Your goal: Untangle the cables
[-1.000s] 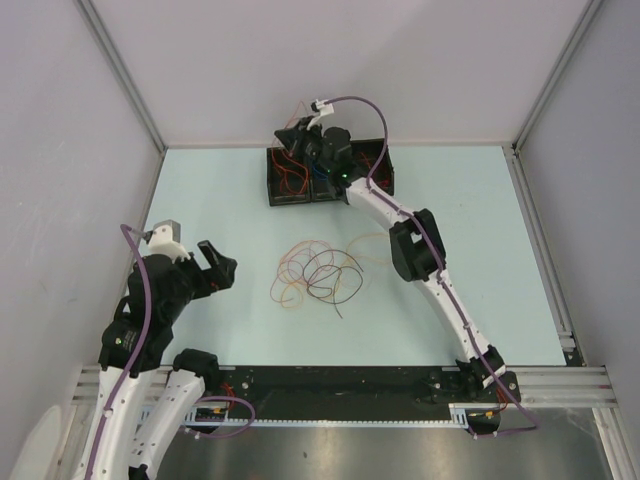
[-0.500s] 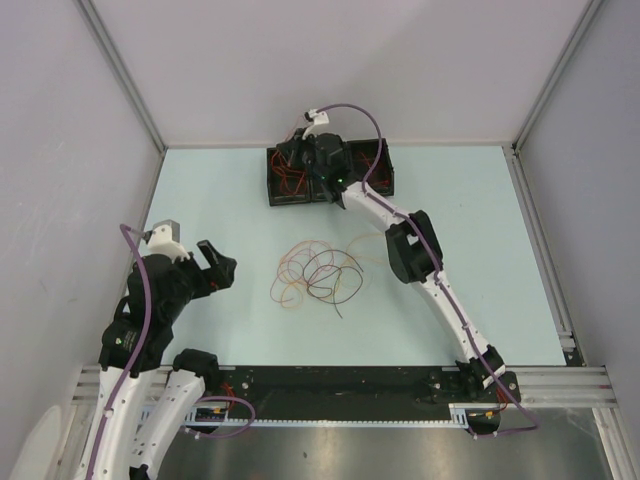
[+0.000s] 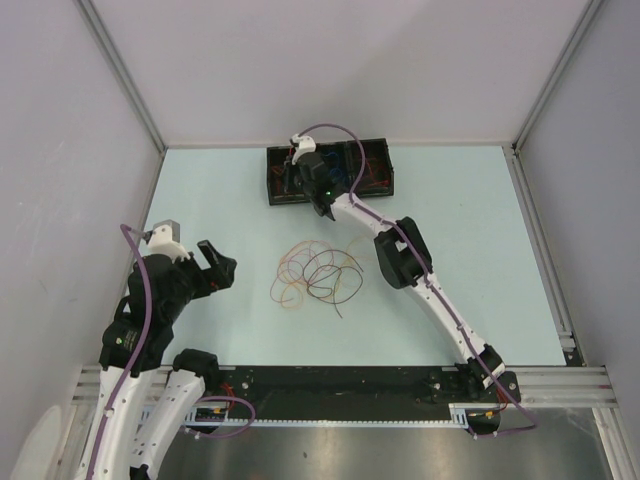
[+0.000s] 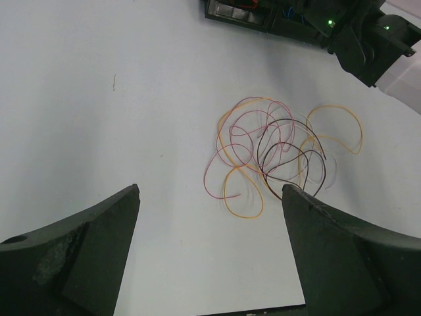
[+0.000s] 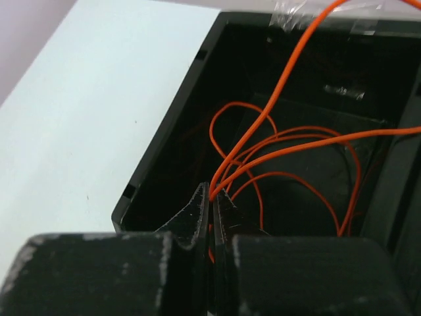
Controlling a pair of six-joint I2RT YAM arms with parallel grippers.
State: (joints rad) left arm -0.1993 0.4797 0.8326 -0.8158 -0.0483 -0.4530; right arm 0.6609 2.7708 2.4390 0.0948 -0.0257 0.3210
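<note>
Pale blue table (image 3: 200, 190) | right gripper (image 5: 212, 197) is pinched tight on an orange cable (image 5: 284, 82) over the far black bin (image 5: 164, 141), left compartment, probably to be sorted away | left gripper (image 4: 210, 191) is held wide, nothing in it | tangled cables (image 3: 318, 272) are spread mid-table

Two white-and-black robot arms, the left arm (image 3: 150, 300) and the right arm (image 3: 415, 265), share one pale blue tabletop (image 3: 480, 250). Each ends in one black two-finger gripper, the left gripper (image 4: 210, 253) and the right gripper (image 5: 211, 192), two in all. One loose tangle of thin cables (image 4: 266, 151) lies mid-tabletop in three colours: pink-red, orange-yellow and dark brown-black. Its strand count cannot be told. One black plastic divided tray (image 3: 384, 172) sits at the far edge, holding several thin orange cables (image 5: 283, 78), number unclear.
</note>
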